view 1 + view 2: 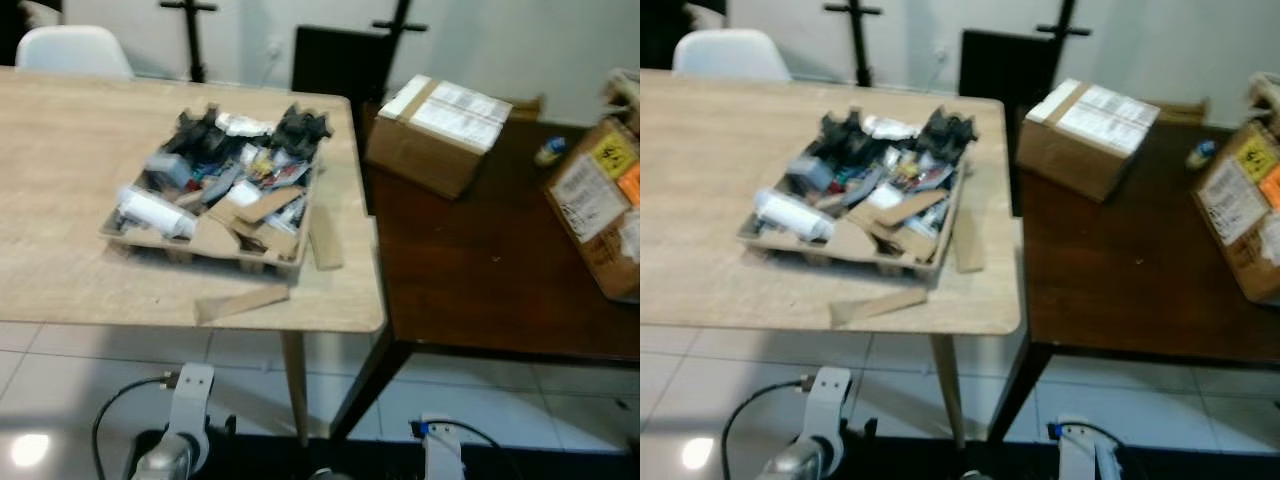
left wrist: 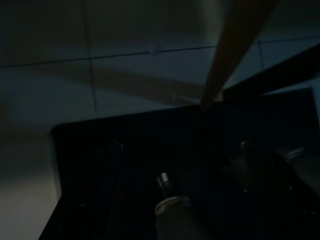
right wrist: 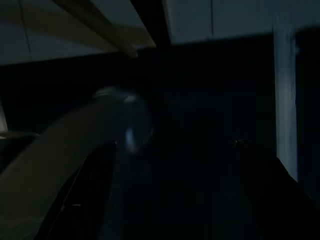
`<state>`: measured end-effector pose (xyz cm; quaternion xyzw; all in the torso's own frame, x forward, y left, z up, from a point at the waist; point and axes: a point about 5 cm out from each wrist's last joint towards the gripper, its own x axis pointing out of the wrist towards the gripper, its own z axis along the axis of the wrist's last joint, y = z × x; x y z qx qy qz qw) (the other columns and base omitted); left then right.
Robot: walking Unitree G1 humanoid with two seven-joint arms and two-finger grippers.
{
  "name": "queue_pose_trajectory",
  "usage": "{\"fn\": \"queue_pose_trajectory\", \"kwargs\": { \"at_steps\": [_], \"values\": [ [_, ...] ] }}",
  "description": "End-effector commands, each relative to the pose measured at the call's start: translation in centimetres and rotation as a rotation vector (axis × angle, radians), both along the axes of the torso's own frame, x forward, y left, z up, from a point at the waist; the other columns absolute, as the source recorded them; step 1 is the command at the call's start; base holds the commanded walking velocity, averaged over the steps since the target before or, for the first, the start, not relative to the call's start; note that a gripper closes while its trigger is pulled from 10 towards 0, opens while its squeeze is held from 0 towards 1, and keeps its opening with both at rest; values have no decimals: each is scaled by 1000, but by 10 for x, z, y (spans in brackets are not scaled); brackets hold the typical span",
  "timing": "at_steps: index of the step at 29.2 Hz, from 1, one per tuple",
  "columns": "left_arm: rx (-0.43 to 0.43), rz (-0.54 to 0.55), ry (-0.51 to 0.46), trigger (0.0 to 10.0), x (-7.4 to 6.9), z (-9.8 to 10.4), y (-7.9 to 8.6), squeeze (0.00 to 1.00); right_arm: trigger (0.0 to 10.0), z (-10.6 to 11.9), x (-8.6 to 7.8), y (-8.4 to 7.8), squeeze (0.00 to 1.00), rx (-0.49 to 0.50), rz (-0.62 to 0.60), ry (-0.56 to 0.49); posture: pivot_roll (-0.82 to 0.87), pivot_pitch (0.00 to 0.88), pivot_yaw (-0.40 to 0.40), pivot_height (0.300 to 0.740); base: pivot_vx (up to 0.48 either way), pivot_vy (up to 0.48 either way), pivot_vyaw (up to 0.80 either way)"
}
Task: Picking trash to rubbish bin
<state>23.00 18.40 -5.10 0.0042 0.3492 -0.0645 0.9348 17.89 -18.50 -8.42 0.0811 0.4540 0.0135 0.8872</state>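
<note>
A cardboard tray [image 1: 130, 236] sits on the light wooden table [image 1: 60, 180], heaped with trash [image 1: 235, 170]: black plastic pieces, wrappers, cardboard scraps and a white roll [image 1: 155, 212]. One loose cardboard strip [image 1: 243, 302] lies near the table's front edge. Another strip [image 1: 325, 240] rests beside the tray's right side. Both arms hang low in front of the table, the left arm [image 1: 180, 430] and the right arm [image 1: 440, 455]. In the dark wrist views the left gripper [image 2: 178, 146] and right gripper [image 3: 176, 144] point at the floor, fingers apart and holding nothing.
A dark brown table [image 1: 480, 290] adjoins on the right, carrying a taped cardboard box [image 1: 437, 133], a labelled box [image 1: 600, 205] and a small bottle [image 1: 550, 150]. A white chair [image 1: 72, 50] stands behind the light table. Tiled floor lies below, with table legs close ahead.
</note>
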Motion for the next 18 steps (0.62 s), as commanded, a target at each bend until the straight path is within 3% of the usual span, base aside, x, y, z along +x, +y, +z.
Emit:
{"fn": "queue_pose_trajectory", "kwargs": {
  "at_steps": [1, 11, 18],
  "values": [
    [3, 1, 27, 10000, -7, -5, 1, 0, 10000, -2, -4, 0, 0, 2, -1, 22, 50, 164, -41, 740, 0, 0, -800],
    [2, 6, 30, 10000, -7, -5, 1, 0, 10000, -1, -1, 0, 0, 4, -6, 14, 51, 168, -40, 740, 0, 0, -776],
    [5, 8, 29, 10000, -7, -5, 2, 0, 10000, -1, 0, -1, 0, -13, 8, 21, 54, 169, -39, 740, 0, 0, 0]
  ]
}}
